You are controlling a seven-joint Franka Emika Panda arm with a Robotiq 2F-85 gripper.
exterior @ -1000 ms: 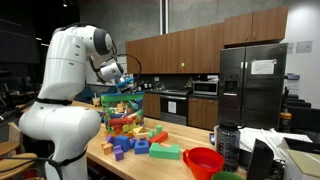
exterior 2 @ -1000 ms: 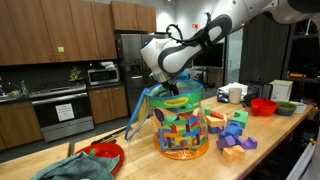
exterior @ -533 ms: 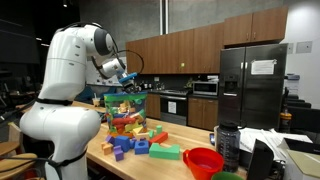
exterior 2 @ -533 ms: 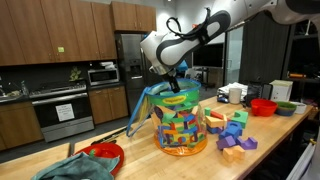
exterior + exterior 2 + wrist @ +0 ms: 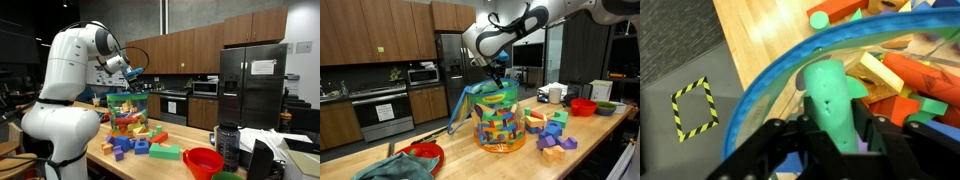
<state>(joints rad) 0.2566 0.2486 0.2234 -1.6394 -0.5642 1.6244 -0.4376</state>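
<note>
Holding: my gripper (image 5: 835,138) is closed narrow on a green block (image 5: 830,95), which stands upright between the fingers.
Block's place: just inside the blue rim of the clear tub (image 5: 768,78), beside the heap of coloured blocks inside it; in an exterior view I hang over the tub's top.
Step in hand: I judge this a carry of one block at the tub's mouth, held clear of the pile.
Next move calls for: a firm pinch and a path that misses the rim, since the block hangs close to it.
Surface: the surface (image 5: 595,140) is pale wood, with loose blocks (image 5: 552,135) right of the tub and a red bowl (image 5: 425,153) to its left.
Room: a kitchen with dark wood cabinets (image 5: 180,50), a black fridge (image 5: 250,85) and a microwave (image 5: 423,74).
</note>
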